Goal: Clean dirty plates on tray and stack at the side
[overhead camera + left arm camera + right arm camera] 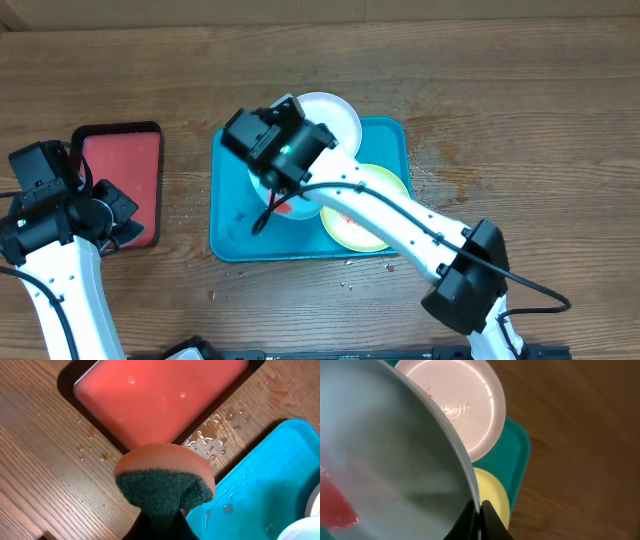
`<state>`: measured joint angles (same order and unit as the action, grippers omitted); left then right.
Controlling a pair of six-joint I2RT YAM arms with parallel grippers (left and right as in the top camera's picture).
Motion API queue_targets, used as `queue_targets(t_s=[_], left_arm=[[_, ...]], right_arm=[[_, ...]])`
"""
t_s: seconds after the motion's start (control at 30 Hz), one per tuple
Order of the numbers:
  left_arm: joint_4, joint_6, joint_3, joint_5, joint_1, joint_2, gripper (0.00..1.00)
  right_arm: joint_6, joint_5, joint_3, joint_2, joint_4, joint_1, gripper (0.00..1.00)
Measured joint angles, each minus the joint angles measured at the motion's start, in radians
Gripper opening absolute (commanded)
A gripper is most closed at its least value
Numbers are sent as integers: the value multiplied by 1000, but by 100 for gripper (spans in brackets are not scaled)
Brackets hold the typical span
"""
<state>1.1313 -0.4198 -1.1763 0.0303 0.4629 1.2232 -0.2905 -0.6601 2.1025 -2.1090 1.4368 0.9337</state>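
Note:
The turquoise tray [228,235] lies mid-table. A white plate [338,113] rests on its far rim and a yellow-green plate [372,215] lies at its right. My right gripper [283,178] is shut on the rim of the light blue plate [390,460], which is tilted and carries a red smear [335,505]. In the right wrist view the white plate [460,405] and yellow-green plate [492,492] show behind that rim, above my right gripper [479,517]. Left of the tray, my left gripper [160,527] is shut on an orange sponge with a green scouring face [162,487].
A smaller dark-rimmed red tray [120,165] holding liquid sits at the table's left, just beyond the sponge. Water drops [210,440] dot the wood between it and the turquoise tray [270,475]. Small specks lie on the wood in front of the tray.

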Motion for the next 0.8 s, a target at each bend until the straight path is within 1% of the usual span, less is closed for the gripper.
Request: queue_targets(t_s=[0.3, 0.47, 0.8], left_arm=[[2, 0, 0, 0, 0, 0, 4], [2, 0, 0, 0, 0, 0, 4], [-3, 0, 3, 0, 0, 0, 4]], right_arm=[[117, -230, 0, 0, -9, 30, 4], [142, -281, 0, 0, -13, 31, 4], [239, -377, 0, 0, -11, 31, 4]])
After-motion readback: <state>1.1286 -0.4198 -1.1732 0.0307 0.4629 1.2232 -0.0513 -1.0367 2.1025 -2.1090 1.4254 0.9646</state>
